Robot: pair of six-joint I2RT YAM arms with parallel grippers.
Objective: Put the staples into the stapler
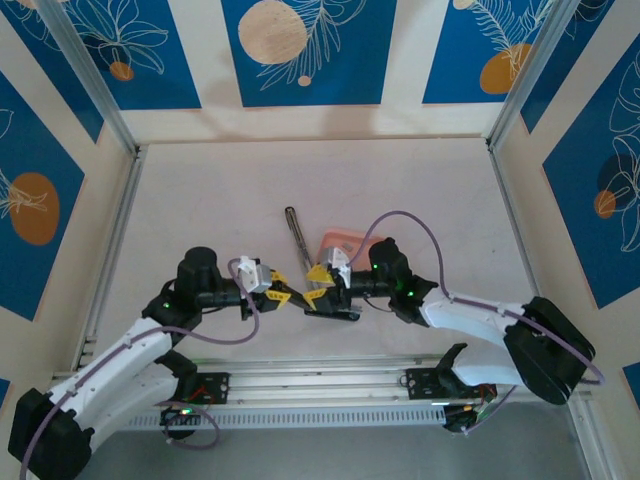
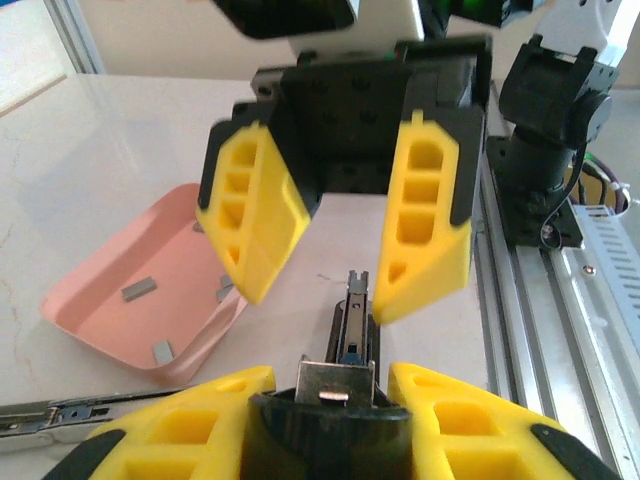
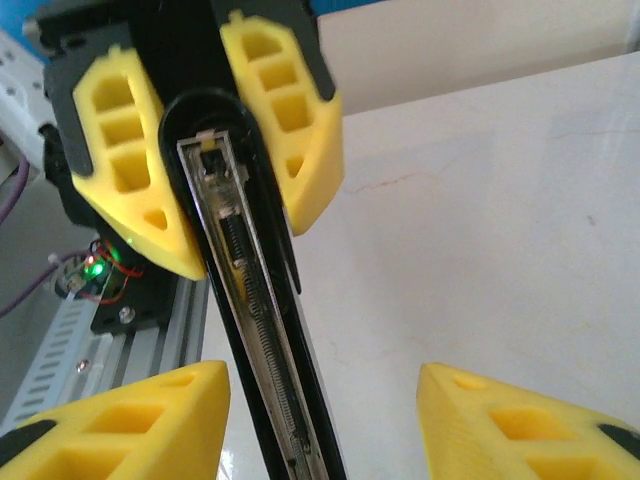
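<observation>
The stapler (image 2: 352,325) is held open above the table. Its black bar with the metal channel and spring (image 3: 250,320) runs from my left gripper (image 2: 325,378) toward my right gripper (image 2: 322,300). My left gripper (image 1: 280,295) is shut on the bar's black end. My right gripper (image 3: 322,380) is open and straddles the bar's other end, which passes close to one finger without being clasped. A separate bar (image 1: 294,232) on the table points away toward the far side. Several grey staples (image 2: 140,289) lie in the pink tray (image 2: 100,300).
The pink tray (image 1: 345,240) sits just beyond the right gripper (image 1: 320,283). An aluminium rail (image 1: 320,380) with the arm bases runs along the near edge. Raised frame edges border the table on the left and right.
</observation>
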